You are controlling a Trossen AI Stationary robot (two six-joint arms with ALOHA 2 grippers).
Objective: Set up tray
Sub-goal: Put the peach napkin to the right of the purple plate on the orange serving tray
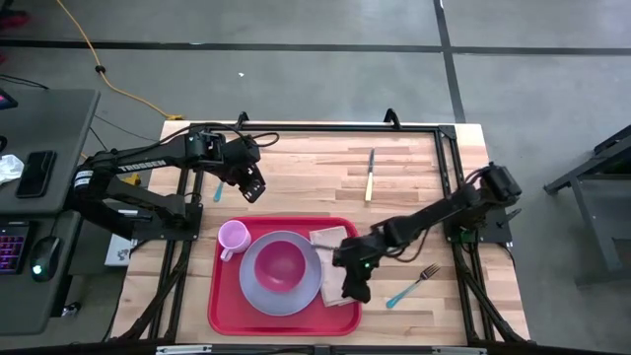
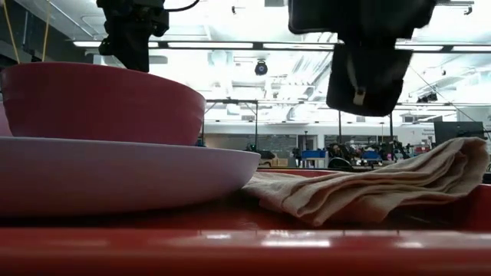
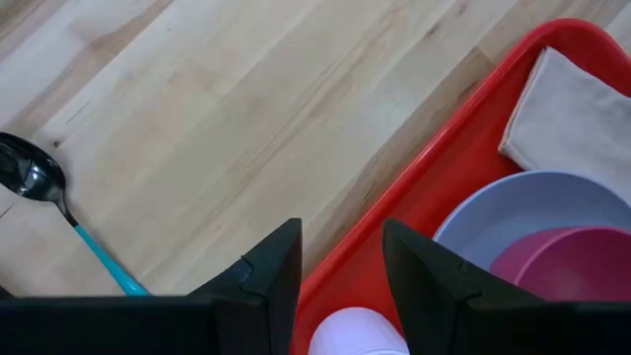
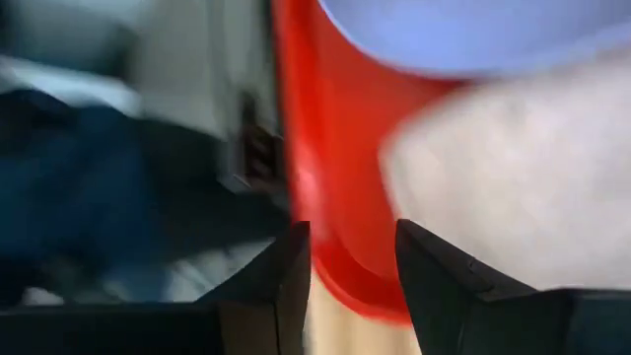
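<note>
Both dark arms stand nearest the overhead camera: the left gripper [image 1: 252, 187] hovers over bare wood at about eleven o'clock from the large flat red plastic tray with its low raised rim [image 1: 225, 306], which lies at the near middle of the pale wooden plank table [image 1: 414, 168]; the right gripper [image 1: 352, 287] hangs over the tray's corner at about four o'clock. On the tray sit a round lavender plate [image 1: 258, 293] carrying a magenta bowl [image 1: 285, 264], a small pink mug [image 1: 233, 237] at ten o'clock and a folded beige cloth napkin [image 1: 328, 237] at two o'clock. Off the tray lie a teal-handled fork [image 1: 414, 283] at three o'clock, a teal-handled knife [image 1: 370, 175] at one o'clock and a teal-handled spoon [image 1: 218, 189] beside the left gripper. From table height, tray rim, plate, bowl and napkin fill the foreground, with both grippers held clear above them. Past the left wrist, the fingers [image 3: 271, 281] stand apart, empty, straddling the tray's rim, with the spoon on wood nearby. Past the right wrist, the fingers [image 4: 286, 286] are likewise parted around nothing, above the blurred tray corner. Cutlery seems the remaining work; I judge the right gripper should swing to three o'clock, descend square over the fork handle's middle and close gently, avoiding the napkin.
</note>
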